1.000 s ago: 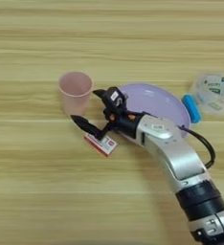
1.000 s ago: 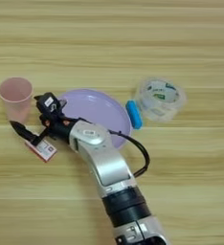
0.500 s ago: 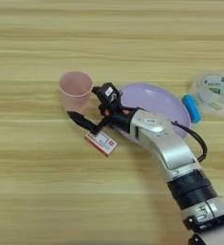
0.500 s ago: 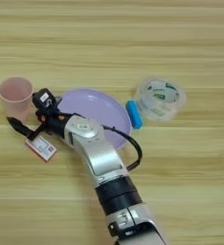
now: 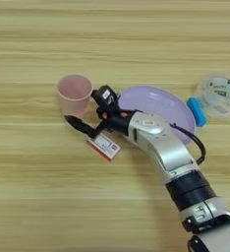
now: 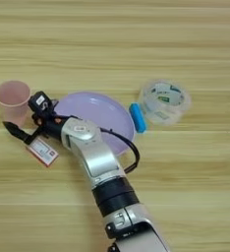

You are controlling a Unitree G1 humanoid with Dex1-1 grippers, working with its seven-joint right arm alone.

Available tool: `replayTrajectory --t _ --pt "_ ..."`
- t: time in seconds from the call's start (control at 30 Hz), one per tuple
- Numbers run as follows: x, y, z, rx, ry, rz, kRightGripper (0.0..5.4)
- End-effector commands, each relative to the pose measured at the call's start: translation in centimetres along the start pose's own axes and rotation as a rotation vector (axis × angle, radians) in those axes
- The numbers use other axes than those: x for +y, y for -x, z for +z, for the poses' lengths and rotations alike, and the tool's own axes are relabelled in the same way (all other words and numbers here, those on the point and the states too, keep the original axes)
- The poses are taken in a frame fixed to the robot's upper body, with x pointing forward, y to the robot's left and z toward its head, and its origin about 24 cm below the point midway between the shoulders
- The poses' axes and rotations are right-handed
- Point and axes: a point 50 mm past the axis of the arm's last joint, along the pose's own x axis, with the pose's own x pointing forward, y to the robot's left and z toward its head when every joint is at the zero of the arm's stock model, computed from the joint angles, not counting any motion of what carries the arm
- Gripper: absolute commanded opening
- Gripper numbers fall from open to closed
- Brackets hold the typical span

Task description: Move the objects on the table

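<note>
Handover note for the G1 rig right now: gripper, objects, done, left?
Right gripper: fingers spread open, holding nothing, between the pink cup and the red-edged packet; lower finger reaches toward the cup's base.
Cup stands upright, left of the lilac plate.
Packet lies flat on the table, in front of the plate, not on it.
Roll of clear tape and a blue piece sit right of the plate.
Done: nothing visibly placed. Left: grasp and move objects.
</note>
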Motion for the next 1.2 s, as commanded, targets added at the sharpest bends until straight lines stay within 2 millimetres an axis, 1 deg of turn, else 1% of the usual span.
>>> replayTrajectory --t 0.03,0.47,0.93,1.2 --pt "-1.0 -0.9 3.7 -0.113 0.105 -0.018 5.38" --pt "-1.2 -1.7 3.7 -0.111 0.096 -0.026 5.38" --pt "-1.6 -2.0 3.7 -0.122 0.069 -0.041 5.38" --pt "-1.7 -2.0 3.6 -0.127 0.059 -0.049 4.50"
